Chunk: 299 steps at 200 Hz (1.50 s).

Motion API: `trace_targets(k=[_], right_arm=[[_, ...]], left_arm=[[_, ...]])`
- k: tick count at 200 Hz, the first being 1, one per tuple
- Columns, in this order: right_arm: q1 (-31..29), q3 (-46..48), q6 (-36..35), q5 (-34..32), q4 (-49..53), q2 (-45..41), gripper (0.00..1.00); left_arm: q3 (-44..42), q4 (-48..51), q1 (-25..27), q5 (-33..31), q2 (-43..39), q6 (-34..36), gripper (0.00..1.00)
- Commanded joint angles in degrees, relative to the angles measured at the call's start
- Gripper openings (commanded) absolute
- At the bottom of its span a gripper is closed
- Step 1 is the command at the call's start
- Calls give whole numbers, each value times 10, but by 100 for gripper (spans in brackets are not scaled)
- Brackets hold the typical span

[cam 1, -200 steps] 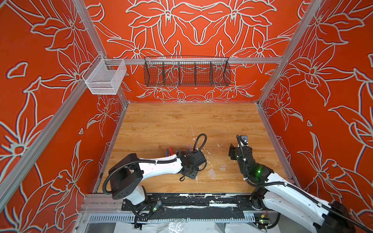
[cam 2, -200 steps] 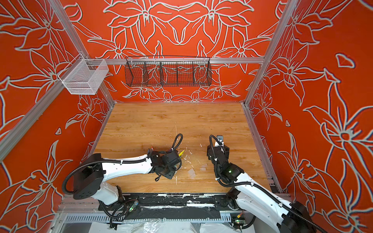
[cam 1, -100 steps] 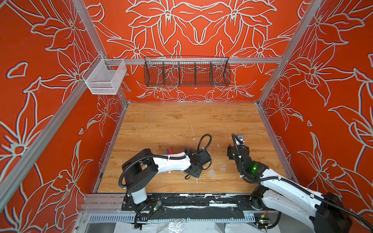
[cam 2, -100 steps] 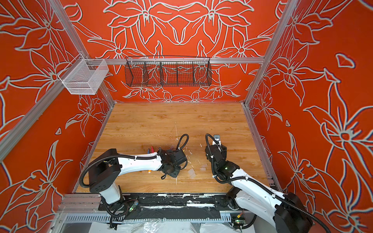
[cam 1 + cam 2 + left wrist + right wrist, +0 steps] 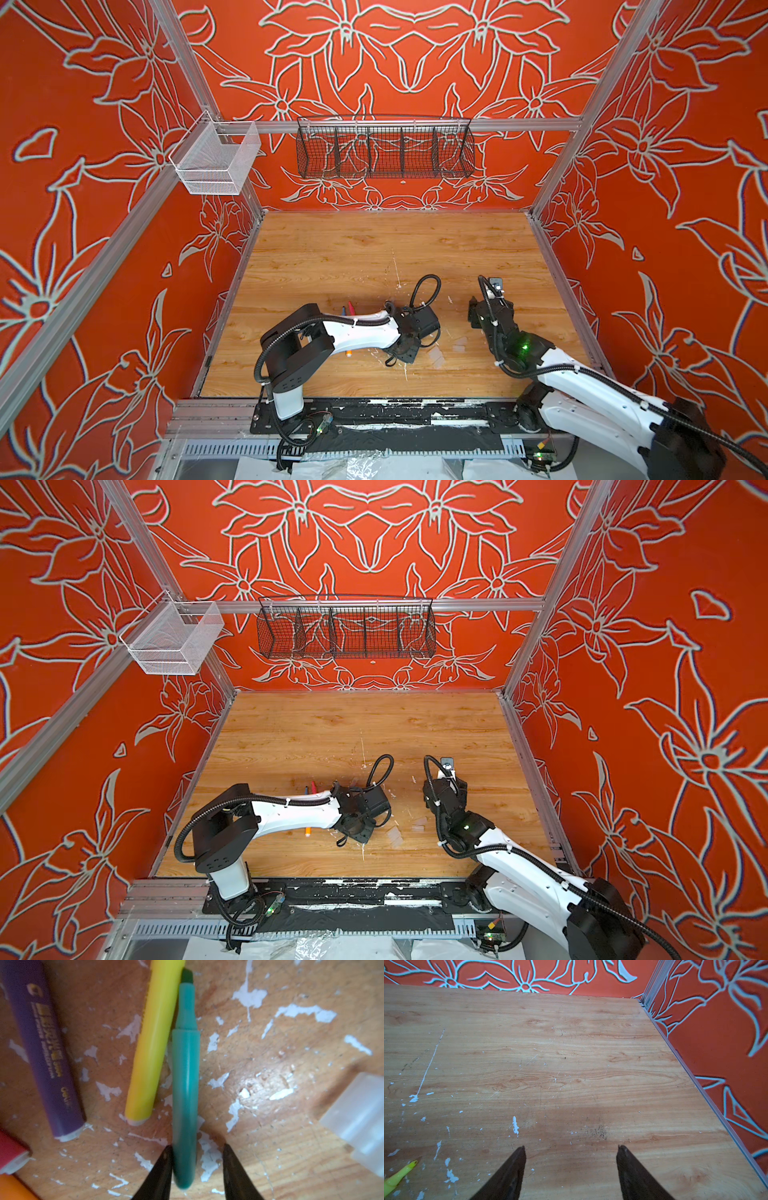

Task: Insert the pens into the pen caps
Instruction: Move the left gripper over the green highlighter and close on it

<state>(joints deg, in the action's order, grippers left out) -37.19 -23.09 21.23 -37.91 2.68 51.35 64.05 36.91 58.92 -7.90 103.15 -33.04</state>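
Note:
In the left wrist view a green pen [image 5: 185, 1084] lies uncapped on the wood between the jaws of my left gripper [image 5: 197, 1147]. One finger touches it, the other stands apart, so the gripper is open. Beside it lie a yellow pen [image 5: 153, 1043], a purple pen [image 5: 45, 1053], a pink pen's end [image 5: 10, 1153] and an orange pen [image 5: 12, 1188]. A clear pen cap [image 5: 361, 1122] lies off to one side. My right gripper [image 5: 571, 1147] is open over bare wood with nothing between its fingers. In a top view two pen caps [image 5: 436, 357] lie between the arms.
The table [image 5: 374, 249] is wooden and flecked with white paint. A black wire basket [image 5: 384, 147] hangs on the back rail and a white mesh basket [image 5: 216, 160] on the left rail. Red walls close in three sides. An orange pen's white end [image 5: 349, 353] shows under the left arm.
The left arm's elbow swung right and its gripper shifted slightly right over the pens. The right gripper moved a little left and its jaws narrowed slightly.

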Motion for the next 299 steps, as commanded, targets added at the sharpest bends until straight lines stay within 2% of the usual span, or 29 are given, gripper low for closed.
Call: trace_targets(k=[1,78,103,174,191,217,234,248,259,299], right_arm=[[3,-11,-2,3,1,-6,71],[3,-11,-1,4,2,-7,71],[3,-11,-1,3,2,-7,71],[3,-11,-1,4,2,-6,71],[3,-12,-1,4,2,-6,71],[3,-12,-1,4,3,-5,71],[4,-14,1,1,3,-5,71],[3,-32,37,2,44,-7,69],[3,-45,68,24,69,-10,67],[-1,-75,135,170,116,-71,65]], left_arm=[[-1,19,-3,-11,33,-6,38],[-12,9,-17,-8,43,-7,35],[-10,7,-22,-5,50,-4,27],[0,12,-27,-7,67,0,28],[0,12,-28,-6,69,1,23],[-2,12,-28,-5,70,1,20],[-4,10,-28,-9,63,1,8],[-1,4,-28,-10,46,10,5],[7,3,-30,-10,27,20,4],[18,-18,-30,-18,-86,59,0]])
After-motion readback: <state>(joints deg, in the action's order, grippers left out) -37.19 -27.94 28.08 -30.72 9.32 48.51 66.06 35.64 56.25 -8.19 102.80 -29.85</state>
